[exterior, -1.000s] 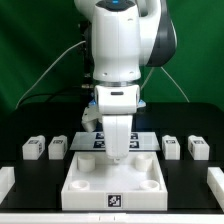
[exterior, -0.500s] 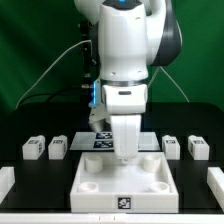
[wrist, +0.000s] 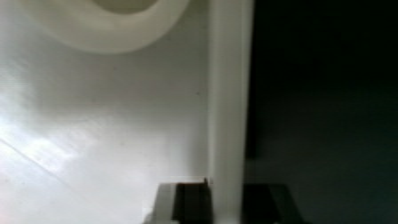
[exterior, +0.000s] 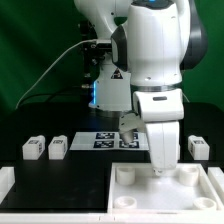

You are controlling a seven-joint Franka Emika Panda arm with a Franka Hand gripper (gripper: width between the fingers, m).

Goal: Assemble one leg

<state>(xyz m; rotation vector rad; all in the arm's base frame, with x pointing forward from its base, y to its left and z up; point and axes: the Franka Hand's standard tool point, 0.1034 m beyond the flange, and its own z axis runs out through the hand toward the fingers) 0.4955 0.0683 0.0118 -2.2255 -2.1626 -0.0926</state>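
Three legs show in the exterior view, small white tagged blocks on the black table: two (exterior: 33,148) (exterior: 58,148) at the left and one (exterior: 198,148) at the right. My gripper (exterior: 159,172) holds none of them. It points straight down at the far rim of the large white tray-like piece (exterior: 135,192), now at the exterior view's right. In the wrist view the rim (wrist: 226,100) runs between my two dark fingers (wrist: 187,205), which are shut on it; my gripper (wrist: 226,203) straddles that wall. A round hollow post shows on the tray floor.
The marker board (exterior: 105,138) lies behind the tray, in the middle of the table. A white block (exterior: 5,182) sits at the front left corner. Green curtain and cables stand behind the arm.
The arm and the tray-like piece have slid together from the middle to the exterior view's right. The legs have not moved; one at the right is now hidden by the arm.
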